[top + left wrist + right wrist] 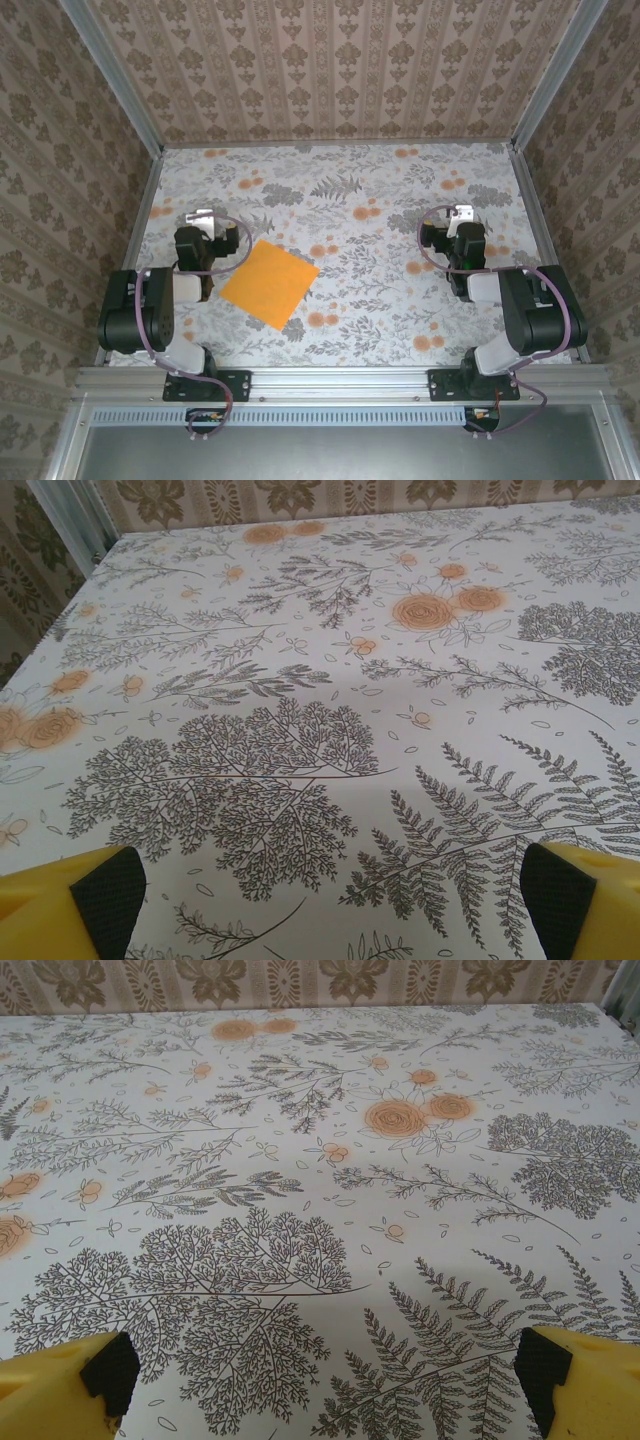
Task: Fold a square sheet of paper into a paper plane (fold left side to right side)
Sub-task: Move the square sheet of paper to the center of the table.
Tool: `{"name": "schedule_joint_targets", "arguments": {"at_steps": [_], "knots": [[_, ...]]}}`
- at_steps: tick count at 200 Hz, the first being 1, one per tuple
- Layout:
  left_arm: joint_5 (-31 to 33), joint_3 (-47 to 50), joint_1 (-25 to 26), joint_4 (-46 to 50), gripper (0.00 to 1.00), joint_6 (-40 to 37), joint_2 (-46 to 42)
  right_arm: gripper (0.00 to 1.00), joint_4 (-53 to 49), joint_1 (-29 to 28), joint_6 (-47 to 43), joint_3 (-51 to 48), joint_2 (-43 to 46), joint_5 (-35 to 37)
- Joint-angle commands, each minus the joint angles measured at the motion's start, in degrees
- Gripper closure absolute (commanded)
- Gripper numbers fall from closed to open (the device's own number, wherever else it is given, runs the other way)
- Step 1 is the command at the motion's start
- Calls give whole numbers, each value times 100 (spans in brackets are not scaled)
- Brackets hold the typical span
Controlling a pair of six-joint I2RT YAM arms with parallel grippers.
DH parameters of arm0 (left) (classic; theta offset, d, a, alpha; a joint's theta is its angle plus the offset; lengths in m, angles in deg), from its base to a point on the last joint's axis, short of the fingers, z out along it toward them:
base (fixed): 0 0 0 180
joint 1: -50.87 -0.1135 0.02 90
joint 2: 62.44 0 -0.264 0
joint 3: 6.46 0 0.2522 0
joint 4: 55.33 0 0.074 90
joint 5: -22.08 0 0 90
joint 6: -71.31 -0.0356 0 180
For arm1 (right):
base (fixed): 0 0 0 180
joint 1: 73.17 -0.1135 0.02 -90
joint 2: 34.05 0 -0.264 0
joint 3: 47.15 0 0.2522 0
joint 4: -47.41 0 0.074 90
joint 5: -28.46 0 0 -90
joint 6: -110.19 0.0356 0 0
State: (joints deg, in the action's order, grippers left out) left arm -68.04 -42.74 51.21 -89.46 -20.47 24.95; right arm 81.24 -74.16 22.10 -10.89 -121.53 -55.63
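Note:
The square sheet of paper [268,283] is plain bright orange and lies flat on the floral tablecloth [380,290], turned like a diamond, left of centre. My left gripper [203,218] hovers just left of the sheet's upper-left edge, apart from it, jaws open. In the left wrist view the left gripper [335,905] has its yellow fingers [60,905] spread wide over bare cloth. My right gripper [461,213] stands far to the right, open. In the right wrist view the right gripper [325,1380] holds nothing between its yellow fingers [585,1380].
Patterned walls [330,70] close in the table at the back and both sides, with metal rails [140,215] along the edges. Orange blossoms and grey ferns are printed on the cloth. Both arm bases [200,385] sit at the near edge.

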Motion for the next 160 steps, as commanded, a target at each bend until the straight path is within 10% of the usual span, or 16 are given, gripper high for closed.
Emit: {"name": "schedule_joint_targets", "arguments": {"at_steps": [1,83,160], "knots": [[219,-67,-1,513,0,-14,-748,0,-243,2,165,169,295,225],[165,-2701,557,6756,0,1479,-2605,0,-3819,-56,1712,1209,2676,151],[-46,-3167,2898,8882,22,2145,-1686,0,-4823,-413,2130,1789,2847,-336]]}}
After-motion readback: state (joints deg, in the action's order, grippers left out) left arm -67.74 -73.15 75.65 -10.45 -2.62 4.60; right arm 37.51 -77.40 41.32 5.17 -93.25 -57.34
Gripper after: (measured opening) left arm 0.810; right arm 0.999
